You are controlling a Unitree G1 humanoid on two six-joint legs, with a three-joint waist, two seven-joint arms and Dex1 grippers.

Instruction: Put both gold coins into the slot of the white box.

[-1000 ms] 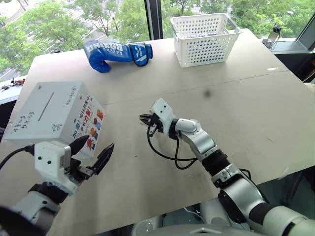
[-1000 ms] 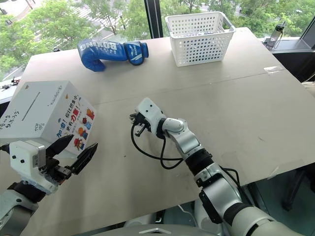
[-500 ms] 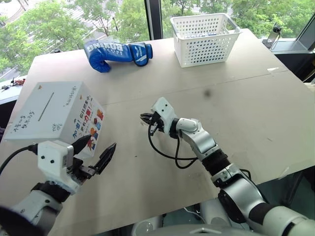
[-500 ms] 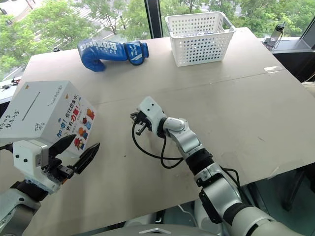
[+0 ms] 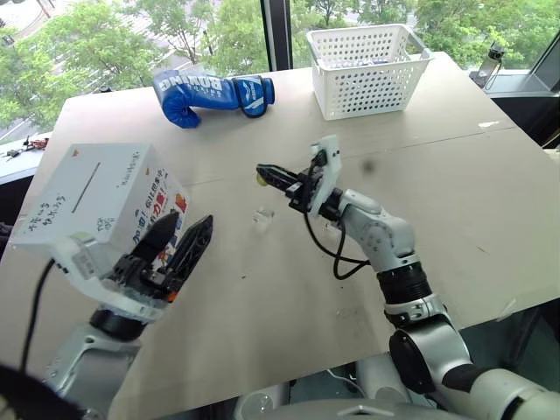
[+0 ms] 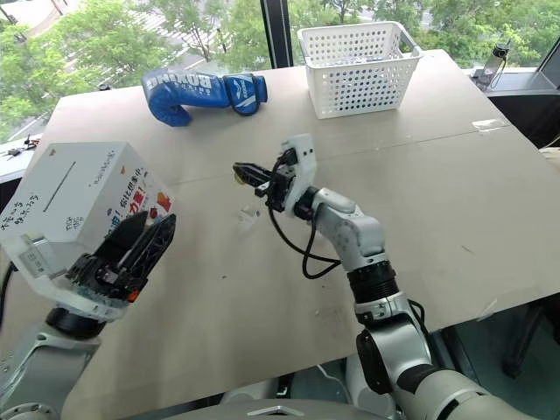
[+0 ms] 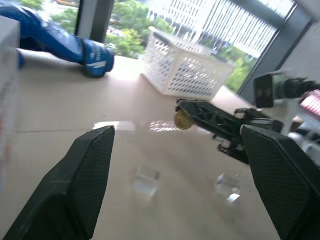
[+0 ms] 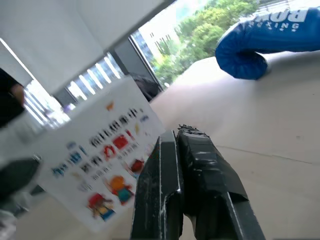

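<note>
White box (image 8: 95, 165) runs off the frame's edge — slot unseen there (lettering too blurred to read).

We count one table (image 5: 455, 192). On it stands one white box (image 5: 118, 188) at the left edge, with one slot (image 5: 85, 186) in its top. Along the far edge lie one blue boxing glove (image 5: 210, 92) and one white lattice basket (image 5: 367, 35). We see one gold coin (image 7: 182, 120), and two small clear pieces (image 7: 145, 179) near the table's middle.
</note>
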